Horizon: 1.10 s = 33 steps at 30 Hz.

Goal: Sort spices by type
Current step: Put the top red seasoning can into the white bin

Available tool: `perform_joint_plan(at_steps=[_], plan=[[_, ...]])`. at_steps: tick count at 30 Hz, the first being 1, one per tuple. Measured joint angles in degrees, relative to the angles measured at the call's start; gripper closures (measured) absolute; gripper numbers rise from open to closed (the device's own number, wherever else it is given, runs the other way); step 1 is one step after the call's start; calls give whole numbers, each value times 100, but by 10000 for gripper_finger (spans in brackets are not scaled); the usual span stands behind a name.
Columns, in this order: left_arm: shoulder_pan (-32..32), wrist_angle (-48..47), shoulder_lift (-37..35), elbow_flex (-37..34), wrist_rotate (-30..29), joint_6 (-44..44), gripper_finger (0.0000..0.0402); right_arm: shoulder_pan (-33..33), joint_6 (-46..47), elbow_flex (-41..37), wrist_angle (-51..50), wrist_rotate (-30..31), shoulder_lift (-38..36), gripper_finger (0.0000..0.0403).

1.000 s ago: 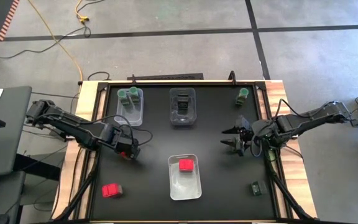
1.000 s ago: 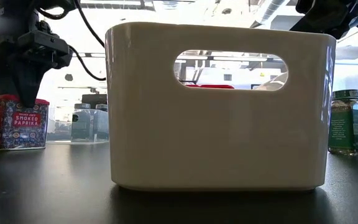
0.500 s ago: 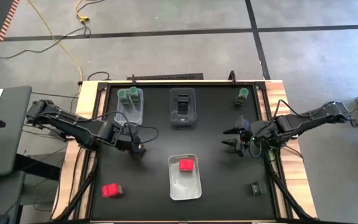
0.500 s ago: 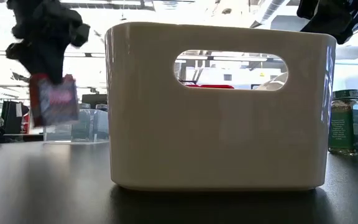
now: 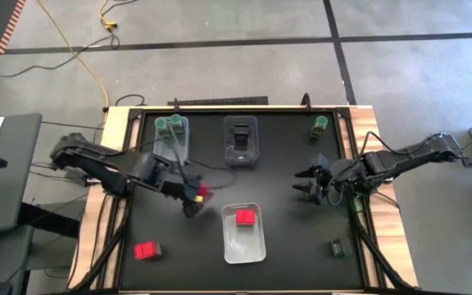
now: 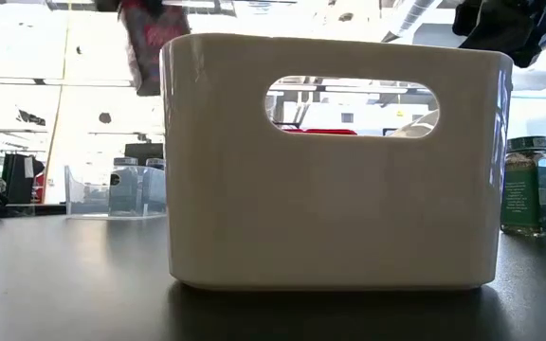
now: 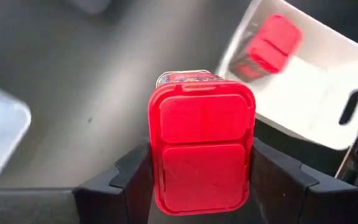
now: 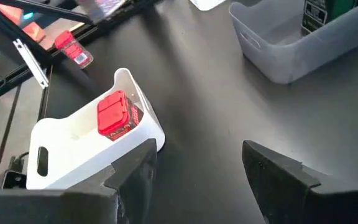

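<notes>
I see my right gripper (image 8: 197, 180) well above the black table (image 8: 216, 106). Its two dark fingers (image 8: 135, 174) stand apart and hold nothing. Past them sits a white bin (image 8: 73, 155) with a red packet (image 8: 114, 115) lying inside it. Another red packet (image 8: 73, 51) lies farther off on the table, well apart from the white bin. A clear bin (image 8: 291, 43) sits on the table too, with a dark box (image 8: 319, 14) standing in it.

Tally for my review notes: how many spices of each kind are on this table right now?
Red packets: 3, one held by the left gripper
Green-lidded jars: 3
Dark boxes: at least 2; middle bin contents unclear
Total: at least 8
</notes>
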Motion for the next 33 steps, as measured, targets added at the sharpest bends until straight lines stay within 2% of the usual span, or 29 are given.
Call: perform_joint_plan(at_steps=[7,13,18,22,33], plan=[[-352,-279,1539,2123,2,968,192,0,13,0,-41,1,2,137],[-541,-260,2504,3168,-6,1190,192,0,7,0,-171,1,1,137],[-724,-18,3175,3582,-3,1600,192,0,-7,0,-565,0,1,137],[-792,248,3631,3759,219,1931,192,0,-30,0,-968,0,2,137],[-526,121,4350,3894,775,1937,192,0,190,0,-1027,0,2,137]])
